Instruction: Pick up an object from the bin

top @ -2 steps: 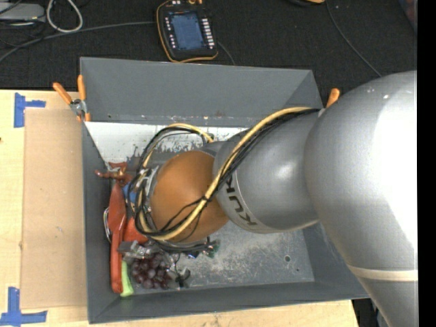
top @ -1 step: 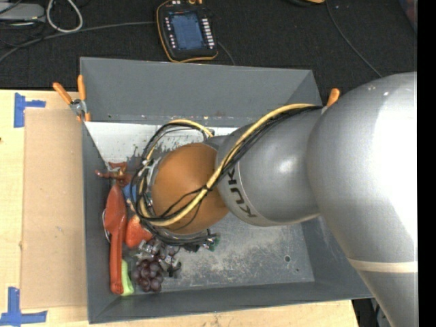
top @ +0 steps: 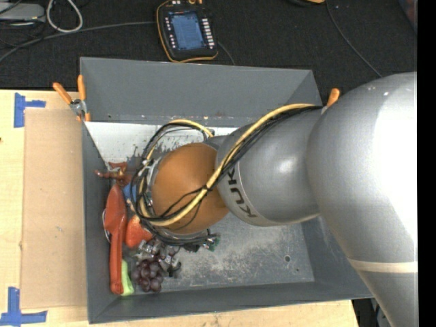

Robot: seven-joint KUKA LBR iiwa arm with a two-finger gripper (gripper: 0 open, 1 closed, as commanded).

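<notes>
My gripper (top: 196,241) is low in the bin's left half, and just a dark part of it pokes out from under the orange cover. Right beside it, to the lower left, lies a bunch of dark purple grapes (top: 148,272). A small orange-red piece (top: 135,234) rests just left of the gripper. Along the left wall runs a long red utensil (top: 116,240), with a green piece (top: 126,278) at its near end. Whatever sits directly under the gripper is hidden.
A small brown thing (top: 113,174) lies near the bin's far left corner. The arm and its cabled orange cover hide the bin's middle. Bare scuffed floor shows to the gripper's right, toward the near wall.
</notes>
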